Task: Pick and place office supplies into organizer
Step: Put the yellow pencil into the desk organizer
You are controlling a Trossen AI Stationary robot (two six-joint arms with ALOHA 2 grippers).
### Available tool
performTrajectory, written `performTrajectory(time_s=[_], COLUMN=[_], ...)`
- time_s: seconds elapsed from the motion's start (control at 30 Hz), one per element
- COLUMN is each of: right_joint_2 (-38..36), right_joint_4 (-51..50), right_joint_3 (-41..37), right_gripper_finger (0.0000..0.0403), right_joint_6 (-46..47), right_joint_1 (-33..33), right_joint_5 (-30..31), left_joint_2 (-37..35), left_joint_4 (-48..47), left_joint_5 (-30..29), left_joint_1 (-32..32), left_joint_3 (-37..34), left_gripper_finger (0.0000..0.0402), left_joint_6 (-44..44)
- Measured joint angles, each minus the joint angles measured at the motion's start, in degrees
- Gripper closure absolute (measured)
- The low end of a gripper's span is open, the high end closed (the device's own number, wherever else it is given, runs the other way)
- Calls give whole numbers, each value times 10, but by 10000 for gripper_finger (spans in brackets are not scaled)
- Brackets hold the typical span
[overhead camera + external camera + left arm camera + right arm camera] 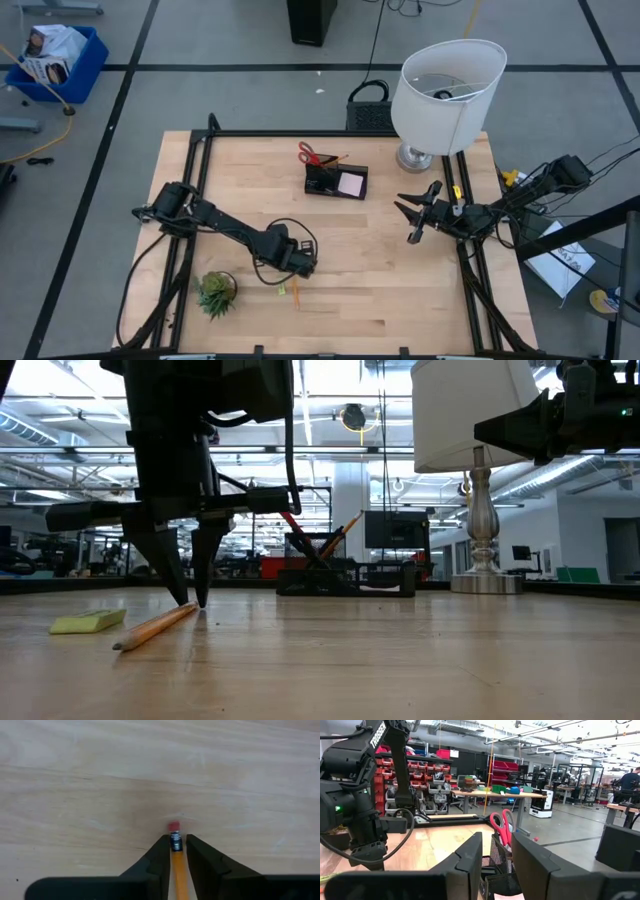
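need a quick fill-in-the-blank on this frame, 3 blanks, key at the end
1. The left claw closes around the eraser end of the orange wooden ____, which lies on the table.
2. The red-handled scissors stand in the black mesh ____.
3. The small green potted plant sits near the ____ arm.

Missing words: pencil; organizer; left
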Motion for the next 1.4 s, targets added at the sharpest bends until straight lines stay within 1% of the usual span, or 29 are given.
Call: performTrajectory(time_s=[0.13,0.27,0.37,0.57,0.6,0.67,0.77,0.83,1.07,1.4], right_joint_2=[0,0,0,0,0,0,0,0,0,0], right_joint_4=[0,0,0,0,0,0,0,0,0,0], right_joint_3=[0,0,0,0,0,0,0,0,0,0], right_gripper_finger=[303,303,303,303,303,303,303,303,303,303], right_joint_6=[0,0,0,0,0,0,0,0,0,0], right_joint_1=[0,0,0,0,0,0,0,0,0,0], right_joint_5=[0,0,0,0,0,0,0,0,0,0], left_joint_2=[0,0,0,1,1,0,0,0,0,1], left_joint_4=[-1,1,0,0,0,0,2,2,1,1], left_joint_5=[21,25,29,26,26,25,24,24,22,22], left_joint_1=[1,2,3,2,2,2,1,1,-1,-2], left_joint_3=[0,0,0,0,0,0,0,0,0,-1], left_gripper_finger=[322,317,328,385,389,389,376,373,396,400], left_joint_6=[-5,-3,-4,-5,-5,-4,-4,-5,-11,-11])
